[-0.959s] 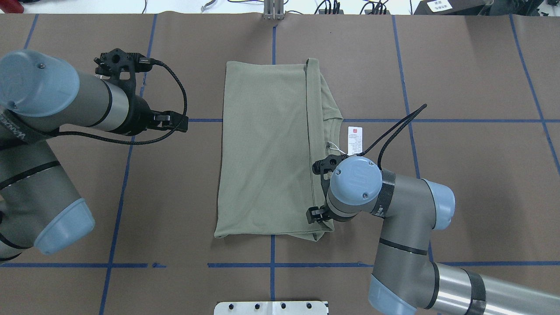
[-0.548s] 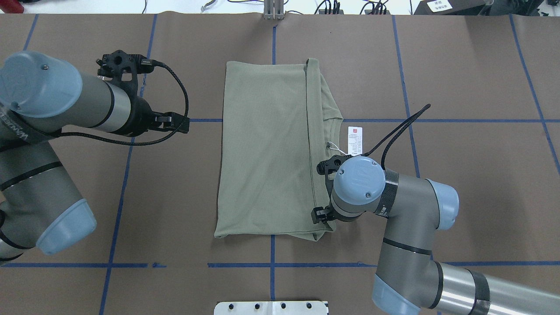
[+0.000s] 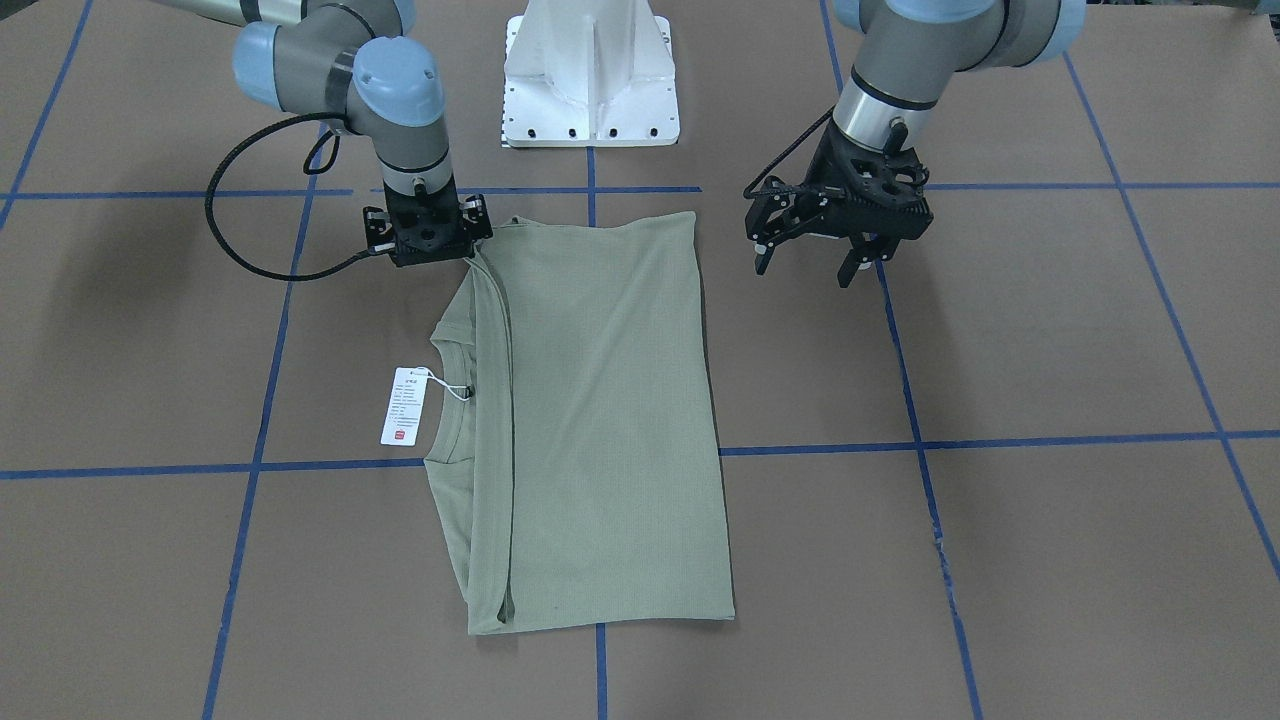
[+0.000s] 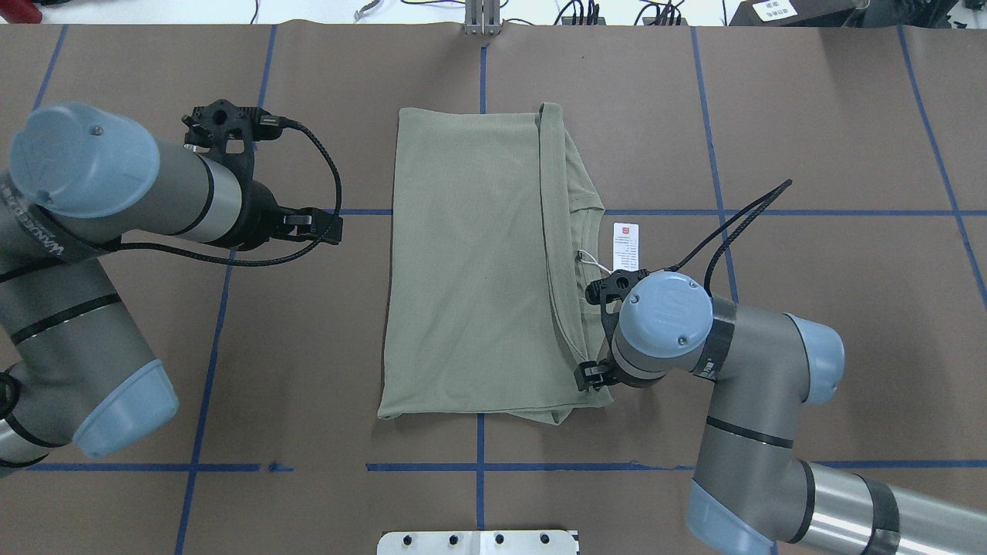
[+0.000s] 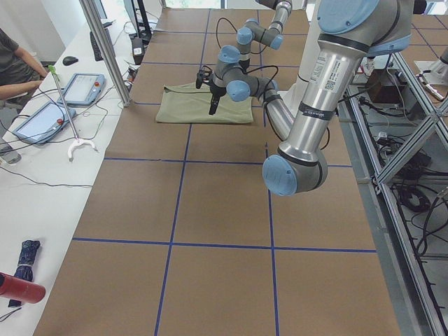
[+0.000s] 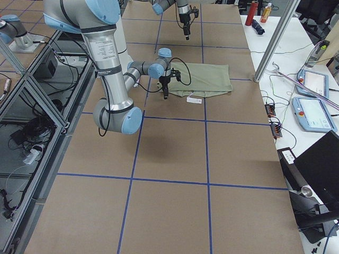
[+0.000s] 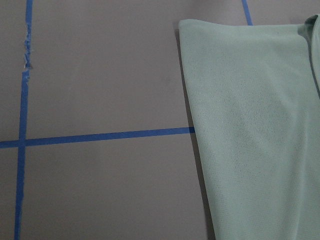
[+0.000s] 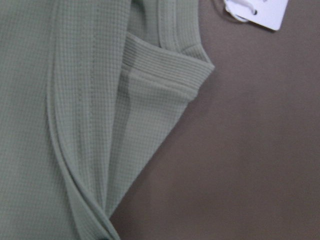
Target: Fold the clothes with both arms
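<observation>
Right claw (image 3: pixel 430 238) is at the near corner of the shirt (image 4: pixel 470 262). Its fingertips are masked by my own wrist (image 4: pixel 665 312) from overhead and lost against the black body from the front, so I cannot judge the grip. Layers beneath the top fold are covered. Print on the tag (image 4: pixel 626 247) is too small to read. The right wrist view crops the tag at its top edge. The left wrist view crops the shirt at the right and bottom.

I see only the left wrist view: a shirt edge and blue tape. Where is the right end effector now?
Observer: The right end effector is low at the corner of the shirt nearest the white base, on the collar side.
Operator: Is there a hang tag?
Observer: Yes, a white hang tag lies on the table beside the collar.
Operator: Is my left end effector open?
Observer: Yes, open, above the table, apart from the shirt.
</observation>
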Motion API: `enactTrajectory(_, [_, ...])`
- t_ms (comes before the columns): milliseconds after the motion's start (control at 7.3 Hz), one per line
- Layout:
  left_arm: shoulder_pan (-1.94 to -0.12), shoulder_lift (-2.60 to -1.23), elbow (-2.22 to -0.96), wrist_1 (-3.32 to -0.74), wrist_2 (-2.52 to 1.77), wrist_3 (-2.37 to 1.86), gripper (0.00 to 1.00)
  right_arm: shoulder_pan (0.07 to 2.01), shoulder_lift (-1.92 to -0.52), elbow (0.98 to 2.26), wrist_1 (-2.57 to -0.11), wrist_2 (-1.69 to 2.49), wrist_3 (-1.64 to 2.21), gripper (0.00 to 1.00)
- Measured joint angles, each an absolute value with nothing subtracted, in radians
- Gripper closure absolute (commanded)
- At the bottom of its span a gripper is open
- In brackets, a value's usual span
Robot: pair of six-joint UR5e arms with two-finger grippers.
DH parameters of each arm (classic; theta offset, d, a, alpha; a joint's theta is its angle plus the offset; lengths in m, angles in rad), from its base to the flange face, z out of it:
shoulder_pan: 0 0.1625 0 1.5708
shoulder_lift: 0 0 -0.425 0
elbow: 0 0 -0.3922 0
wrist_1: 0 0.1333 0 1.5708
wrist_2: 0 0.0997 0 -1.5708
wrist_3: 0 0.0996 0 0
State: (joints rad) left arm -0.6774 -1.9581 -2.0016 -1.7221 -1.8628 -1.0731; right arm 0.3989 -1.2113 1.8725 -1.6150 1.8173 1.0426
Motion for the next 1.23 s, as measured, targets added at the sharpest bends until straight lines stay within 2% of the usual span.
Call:
enactTrajectory(274, [-0.665, -1.960, -2.002, -1.723, -1.862, -1.079, 0.00, 0.400, -1.234, 1.906, -1.615, 1.819, 1.035, 0.00])
enactTrajectory(548, [-0.664, -1.959, -2.004, -1.723, -1.862, -1.078, 0.00, 0.412, -1.180, 1.894, -1.616, 1.819, 1.020, 0.00])
enactTrajectory(959, [-0.664, -1.958, -2.000, -1.723, -1.862, -1.076, 0.00, 0.452, -1.042, 1.762, -1.613, 1.818, 0.978, 0.00])
enactTrajectory(1233, [-0.664, -1.958, -2.001, -1.723, -1.862, -1.075, 0.00, 0.469, -1.019, 1.716, -1.614, 1.819, 0.938, 0.00])
